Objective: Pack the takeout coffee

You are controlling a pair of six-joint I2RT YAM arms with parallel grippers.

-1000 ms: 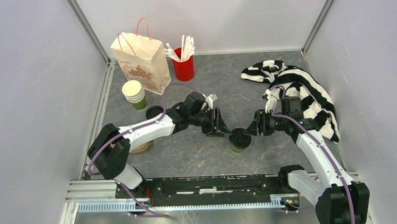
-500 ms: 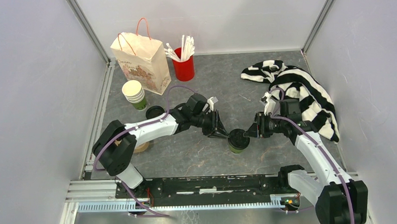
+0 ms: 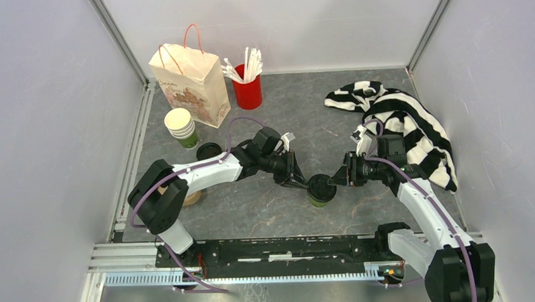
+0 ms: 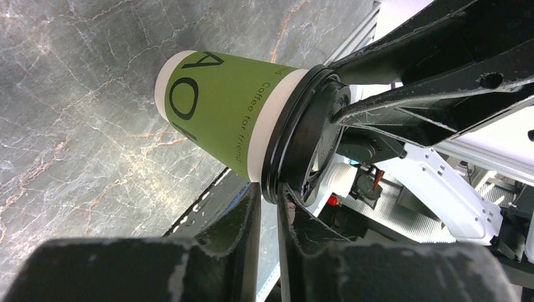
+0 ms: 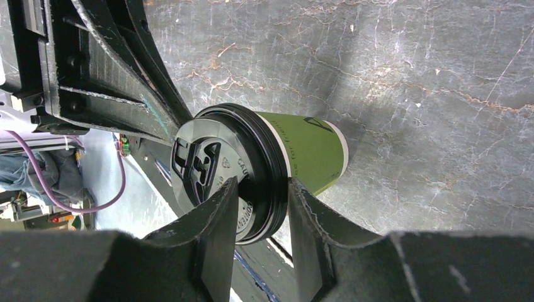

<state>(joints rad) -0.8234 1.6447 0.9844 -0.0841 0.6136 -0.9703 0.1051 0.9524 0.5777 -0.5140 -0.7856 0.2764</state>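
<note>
Nearest the arms' bases, toward the middle of the grey marbled surface [image 3: 267, 211], one lidded green cup [image 3: 319, 198] is standing upright with both arms meeting over it. The left arm [image 3: 198, 172] is reaching in from the left, and its jaws are squeezing nearly closed on the rim of the cup's black lid [image 3: 321, 185]. In the left wrist view the two fingers [image 4: 242, 220] are pinching that lid [image 4: 308, 138] edge between them, above the green cup wall [image 4: 214, 119]. The right arm [image 3: 421, 199] is coming in from the opposite side. Its jaws are sitting a little wider, and its fingers [image 5: 217, 220] are clamping the lid [image 5: 214, 163] rim, with the cup [image 5: 312, 151] body beyond.

Farther back on the left, another round black lid [image 3: 208, 152] is showing just beside a stack of lidless green cups [image 3: 181, 126]. The cup under that lid cannot be made out from above. On the right a black-and-white striped cloth [image 3: 398, 119] is lying crumpled. At the far side a paper bag [image 3: 188, 83] with red handles is standing next to a red cup of white sticks [image 3: 247, 91].
</note>
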